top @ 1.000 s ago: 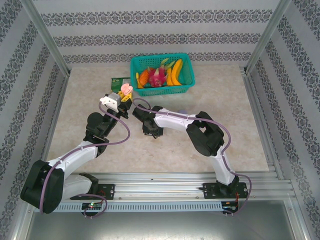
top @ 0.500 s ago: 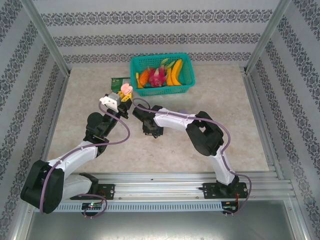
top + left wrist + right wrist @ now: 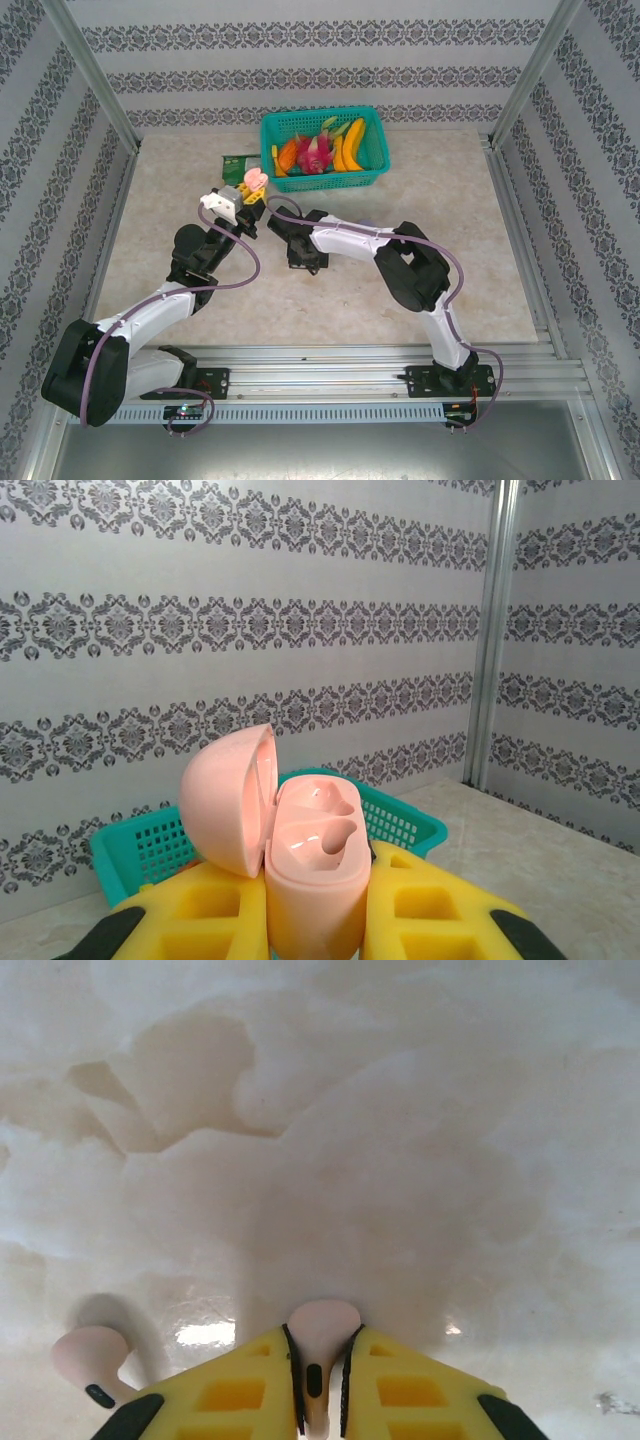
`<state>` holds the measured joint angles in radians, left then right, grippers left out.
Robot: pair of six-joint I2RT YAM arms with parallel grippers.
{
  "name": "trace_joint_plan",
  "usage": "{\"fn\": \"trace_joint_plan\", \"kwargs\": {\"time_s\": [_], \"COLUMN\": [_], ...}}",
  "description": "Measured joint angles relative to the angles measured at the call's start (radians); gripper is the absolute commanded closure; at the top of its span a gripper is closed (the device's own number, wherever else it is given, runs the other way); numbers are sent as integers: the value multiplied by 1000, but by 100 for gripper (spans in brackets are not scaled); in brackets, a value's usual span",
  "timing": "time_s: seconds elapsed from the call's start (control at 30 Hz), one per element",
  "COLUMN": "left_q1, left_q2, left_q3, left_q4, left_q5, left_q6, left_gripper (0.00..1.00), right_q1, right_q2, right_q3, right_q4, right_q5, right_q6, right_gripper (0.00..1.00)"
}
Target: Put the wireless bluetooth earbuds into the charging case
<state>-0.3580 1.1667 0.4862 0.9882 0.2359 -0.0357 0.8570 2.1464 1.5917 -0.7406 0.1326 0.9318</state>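
My right hand tightened since last look, now grasping pinkish earbud; left hand clenches open pink case.

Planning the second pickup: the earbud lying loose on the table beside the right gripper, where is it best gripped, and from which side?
Probably pinch the loose earbud across its short stem, coming down from above: it lies low on the table, and the right gripper already holds the matching earbud that way.
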Motion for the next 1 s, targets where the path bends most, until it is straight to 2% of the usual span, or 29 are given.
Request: {"fn": "trace_joint_plan", "kwargs": {"time_s": [0.43,0.7,1.0], "left_q1": [0,0,0], "left_q2": [-3,-4,-5], "left_q3": [0,0,0], "left_q4": [-16,-17,-23], "left_q5": [32,45,48], "left_q6": [-3,-11,-19], "left_gripper": [100,100,100], "right_q1": [-4,-9,-35], "right_q2": [-104,-111,-110], "right_q3": [-162,-175,-110], "right_q4": [53,57,39], "right_q5": [13,13,13], "right_q6": [-27,-45,-65], "right_gripper": [84,71,68]}}
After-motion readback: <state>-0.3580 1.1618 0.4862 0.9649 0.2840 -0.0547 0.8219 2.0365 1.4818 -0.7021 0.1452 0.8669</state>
